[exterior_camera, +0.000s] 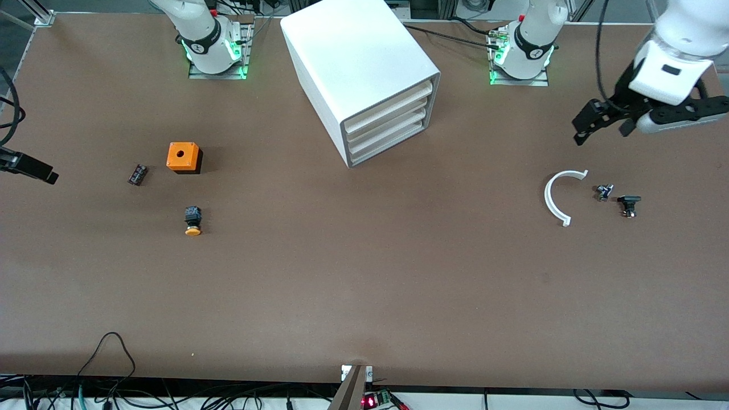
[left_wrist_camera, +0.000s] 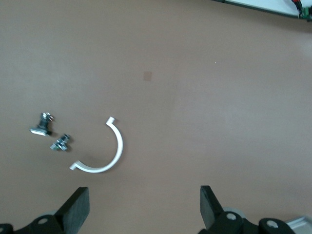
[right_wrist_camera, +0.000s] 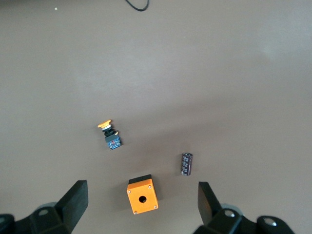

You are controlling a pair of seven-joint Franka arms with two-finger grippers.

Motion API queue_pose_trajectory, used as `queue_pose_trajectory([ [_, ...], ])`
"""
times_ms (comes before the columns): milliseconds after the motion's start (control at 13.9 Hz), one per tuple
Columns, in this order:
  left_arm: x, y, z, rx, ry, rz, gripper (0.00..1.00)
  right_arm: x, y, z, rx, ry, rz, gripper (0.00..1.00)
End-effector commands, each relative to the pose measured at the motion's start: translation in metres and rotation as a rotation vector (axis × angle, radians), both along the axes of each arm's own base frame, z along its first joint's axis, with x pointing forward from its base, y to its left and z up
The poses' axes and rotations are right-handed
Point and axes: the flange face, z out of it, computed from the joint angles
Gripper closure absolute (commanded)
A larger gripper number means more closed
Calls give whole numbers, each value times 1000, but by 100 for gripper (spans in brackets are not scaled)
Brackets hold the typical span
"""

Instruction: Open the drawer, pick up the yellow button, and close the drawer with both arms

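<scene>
The white cabinet [exterior_camera: 353,51] stands at the middle of the table near the arms' bases. Its uppermost drawer [exterior_camera: 390,104] is shut, as are the two below it. The button [exterior_camera: 192,221], orange cap on a black body, lies on its side on the table toward the right arm's end; it also shows in the right wrist view [right_wrist_camera: 109,134]. My right gripper [right_wrist_camera: 141,192] is open and empty, up over the orange cube [right_wrist_camera: 142,196], and is partly in the front view. My left gripper [exterior_camera: 602,132] is open and empty, up over the table's left-arm end [left_wrist_camera: 144,192].
The orange cube with a hole [exterior_camera: 184,157] and a small black part [exterior_camera: 137,174] lie near the button. A white arc [exterior_camera: 561,196] and two small dark parts [exterior_camera: 604,192] [exterior_camera: 629,205] lie under the left gripper. The right gripper [exterior_camera: 28,165] juts in at the right-arm end.
</scene>
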Motion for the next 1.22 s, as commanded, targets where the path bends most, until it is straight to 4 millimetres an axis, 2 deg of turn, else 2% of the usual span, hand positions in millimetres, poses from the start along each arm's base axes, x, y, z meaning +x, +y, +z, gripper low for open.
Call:
queue_pose_trajectory([
  [0, 15, 10, 10, 20, 30, -104, 0, -13, 1, 6, 15, 0, 21, 0],
  [144, 29, 19, 8, 15, 70, -90, 0, -20, -5, 3, 19, 4, 35, 0],
  [287, 31, 19, 9, 18, 95, -91, 0, -30, -4, 1, 24, 1, 65, 0],
  [431, 41, 20, 14, 19, 105, -149, 0, -43, -5, -1, 33, 17, 102, 0],
  [503, 46, 22, 9, 21, 113, -184, 0, -50, -5, -1, 37, 18, 100, 0],
  [934, 47, 25, 8, 19, 118, -184, 0, -68, -2, 8, 46, 24, 122, 0],
  [1150, 47, 20, 10, 21, 113, -186, 0, -66, -2, 6, 45, 23, 123, 0],
])
